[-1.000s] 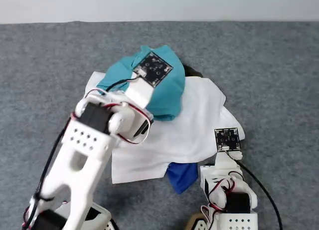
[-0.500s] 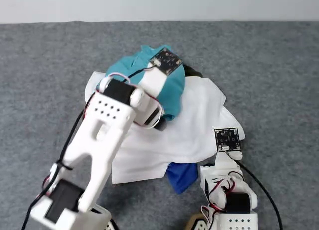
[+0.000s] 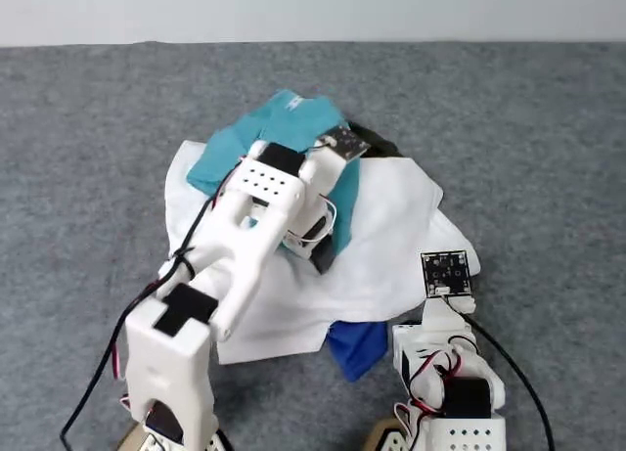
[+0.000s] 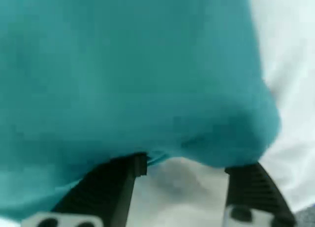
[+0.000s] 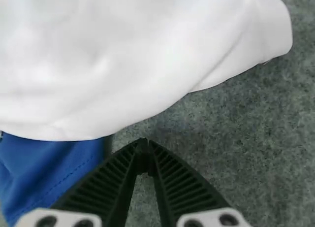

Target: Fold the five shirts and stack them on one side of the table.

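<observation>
A: Starting at the left, what lies on the grey table (image 3: 88, 109)?
B: The left gripper (image 4: 189, 167), jaws spread wide, is low over the teal shirt (image 3: 293, 123), which tops a white shirt (image 3: 391, 246) mid-table.
A: And rightwards?
B: A blue shirt (image 3: 357, 345) peeks from under the white. The right gripper (image 5: 143, 149) — pressed together — is just beside both. A pale wall (image 3: 313, 11) runs behind.

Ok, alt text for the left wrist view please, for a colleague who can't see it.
A teal shirt lies close below the camera, its rounded edge reaching the tips of the open left gripper. The black fingers stand apart, with a white shirt showing between them and beyond the teal edge.
</observation>
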Available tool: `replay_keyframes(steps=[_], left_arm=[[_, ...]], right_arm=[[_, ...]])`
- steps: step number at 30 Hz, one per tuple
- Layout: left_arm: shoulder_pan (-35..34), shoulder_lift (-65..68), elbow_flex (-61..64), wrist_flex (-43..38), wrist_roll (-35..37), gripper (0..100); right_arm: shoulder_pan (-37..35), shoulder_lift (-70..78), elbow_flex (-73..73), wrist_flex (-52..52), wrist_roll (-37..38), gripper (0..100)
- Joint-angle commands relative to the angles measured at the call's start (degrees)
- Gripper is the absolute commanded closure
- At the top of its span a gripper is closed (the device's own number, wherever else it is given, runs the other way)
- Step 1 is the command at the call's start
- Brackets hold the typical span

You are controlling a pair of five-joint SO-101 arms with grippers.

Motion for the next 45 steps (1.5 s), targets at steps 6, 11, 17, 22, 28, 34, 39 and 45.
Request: replay_keyframes(steps=[6,11,17,22,28,34,39,45], left_arm=[[-0.1,3.2,-7.6,7.3,-1.0,99],[-5.1,1.0,-18.0,13.8,2.9,100],[-20.0,-11.5,-23.6,13.6,3.7,100],[-32.4,-21.4,-26.2,13.6,0.0,100],[-45.9,-30.5,-26.9,13.6,-5.3,100],[-58.3,-37.8,-26.8,13.6,-10.6,100],[-64.3,-40.6,-26.5,13.6,-13.2,100],[-67.3,-40.7,-26.6,12.9,-16.1,99]], right_arm=[[0.0,-0.3,0.8,0.3,0.5,99.0],[0.0,-0.3,0.8,0.3,0.5,99.0],[0.0,-0.3,0.8,0.3,0.5,99.0],[0.0,-0.3,0.8,0.3,0.5,99.0],[0.0,-0.3,0.8,0.3,0.5,99.0],[0.0,-0.3,0.8,0.3,0.5,99.0],[0.0,-0.3,0.8,0.3,0.5,99.0],[0.0,-0.3,0.8,0.3,0.5,99.0]])
